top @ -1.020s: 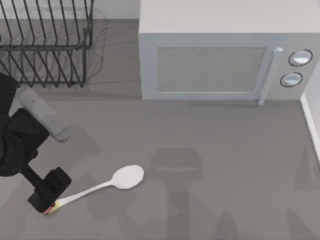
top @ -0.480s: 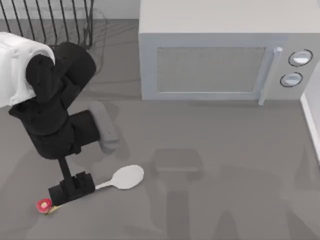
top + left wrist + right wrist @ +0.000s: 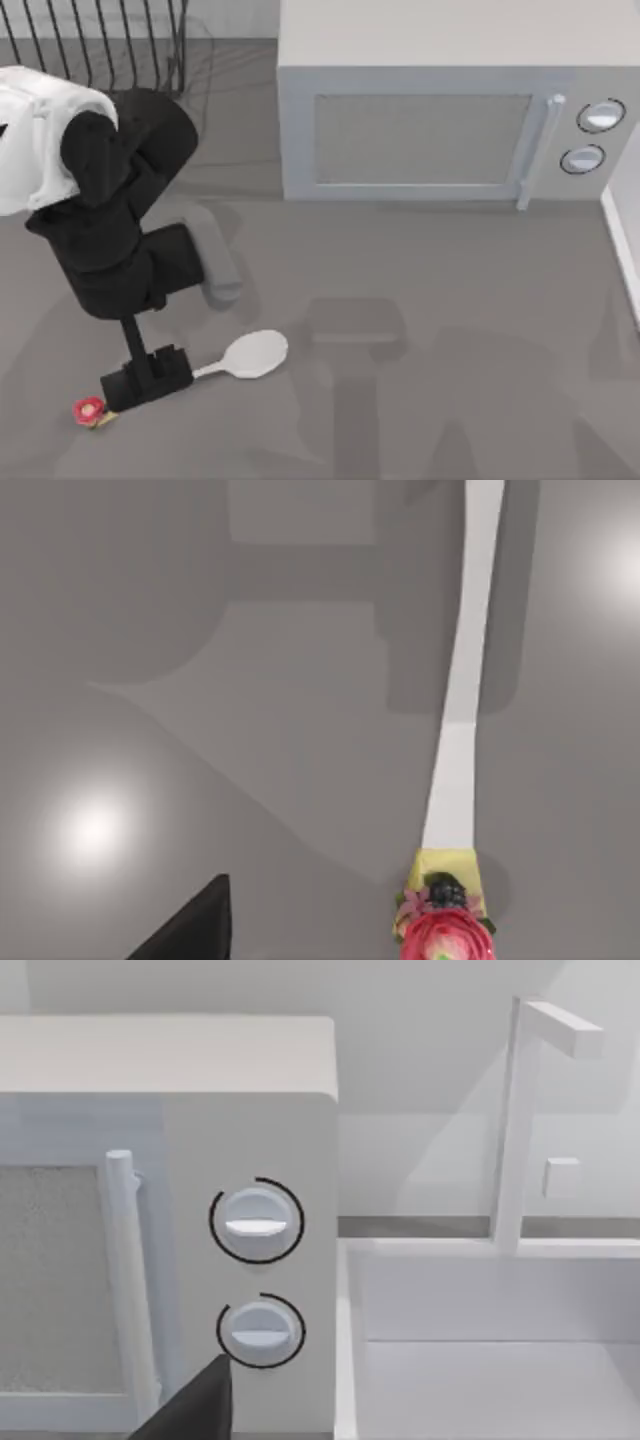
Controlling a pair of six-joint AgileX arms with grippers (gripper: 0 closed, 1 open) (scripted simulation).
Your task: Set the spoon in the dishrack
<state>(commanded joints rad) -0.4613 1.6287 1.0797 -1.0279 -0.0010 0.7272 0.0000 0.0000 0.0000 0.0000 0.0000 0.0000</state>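
The white spoon (image 3: pixel 252 356) lies flat on the grey table at the front left, bowl toward the middle, red flower knob (image 3: pixel 88 408) toward the left edge. My left gripper (image 3: pixel 146 379) hovers over the middle of its handle and hides that stretch. In the left wrist view the handle (image 3: pixel 462 690) runs down to the knob (image 3: pixel 444 936), and one dark fingertip (image 3: pixel 195 930) stands well apart from it, so the gripper is open. The black wire dishrack (image 3: pixel 150 35) sits at the back left, partly hidden behind my left arm. A fingertip (image 3: pixel 195 1410) of my right gripper faces the microwave's dials.
A grey microwave (image 3: pixel 440 120) with its door shut fills the back middle and right, its two dials (image 3: pixel 256 1222) in the right wrist view. A white basin edge (image 3: pixel 622 240) runs along the right side. Bare table stretches across the front middle and right.
My left arm swung in over the table. Its gripper shifted from the knob end along the handle toward the bowl, uncovering the knob. The spoon has not moved.
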